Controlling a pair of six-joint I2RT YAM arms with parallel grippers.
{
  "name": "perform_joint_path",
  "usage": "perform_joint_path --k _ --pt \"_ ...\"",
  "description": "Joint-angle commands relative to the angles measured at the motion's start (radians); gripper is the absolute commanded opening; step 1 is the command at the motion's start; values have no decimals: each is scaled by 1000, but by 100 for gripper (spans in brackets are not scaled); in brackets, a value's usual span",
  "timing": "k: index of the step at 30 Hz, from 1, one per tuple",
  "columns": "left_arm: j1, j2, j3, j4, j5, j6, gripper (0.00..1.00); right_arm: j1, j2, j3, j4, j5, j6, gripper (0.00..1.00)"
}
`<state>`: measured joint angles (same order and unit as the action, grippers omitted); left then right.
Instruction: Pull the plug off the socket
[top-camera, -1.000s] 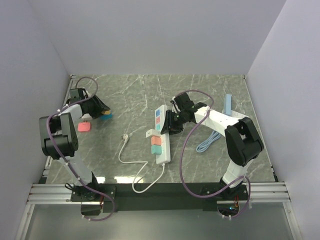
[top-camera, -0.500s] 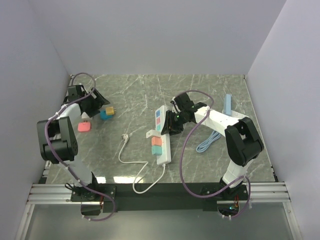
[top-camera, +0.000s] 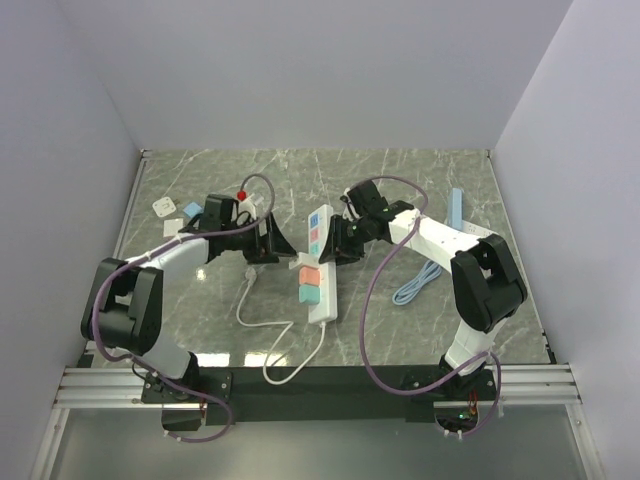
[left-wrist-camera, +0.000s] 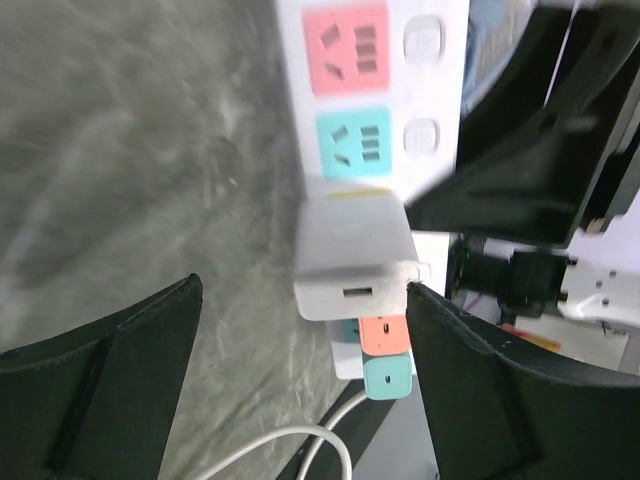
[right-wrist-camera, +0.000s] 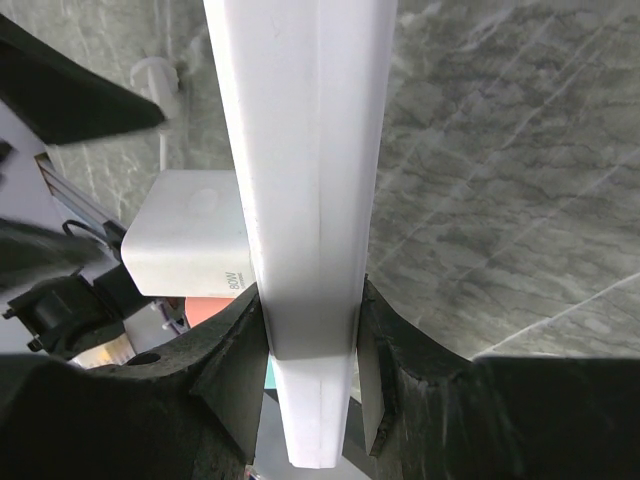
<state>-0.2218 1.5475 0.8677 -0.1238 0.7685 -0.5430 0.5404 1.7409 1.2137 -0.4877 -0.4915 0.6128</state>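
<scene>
Left jaws spread round seated plug | right jaws clamp socket

Bright, even light. Left wrist view blurs the table at nine o'clock; the socket glares white.

Grey-green marble-patterned table with pale veins, plain white back wall, matching left wall and right wall, aluminium rail along near edge, soft even light
</scene>
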Motion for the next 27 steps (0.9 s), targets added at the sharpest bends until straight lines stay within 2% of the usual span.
perform_joint_path --k 1,5,6,13,21,23,26,27 --pt "-30 -50 -25 102 46 -14 89 0 -17 79 52 -70 27 0" --pt "-54 -69 -15 105 0 -20 93 0 -20 79 47 -67 21 0" --pt "-71 -64 -7 96 -5 -9 99 0 -23 73 51 -68 21 0" --pt "-128 -66 -19 168 -1 -29 99 0 -24 64 55 -67 21 0" --pt "-169 -21 10 132 -93 0 99 0 -30 73 57 -82 15 0" --pt "-175 -6 22 134 -100 -2 97 0 -30 72 60 -88 13 0" --pt "-189 17 33 174 -72 -28 86 3 -32 66 60 -90 13 0" --pt "-203 29 37 185 -71 -37 79 3 -34 66 64 -90 13 0"
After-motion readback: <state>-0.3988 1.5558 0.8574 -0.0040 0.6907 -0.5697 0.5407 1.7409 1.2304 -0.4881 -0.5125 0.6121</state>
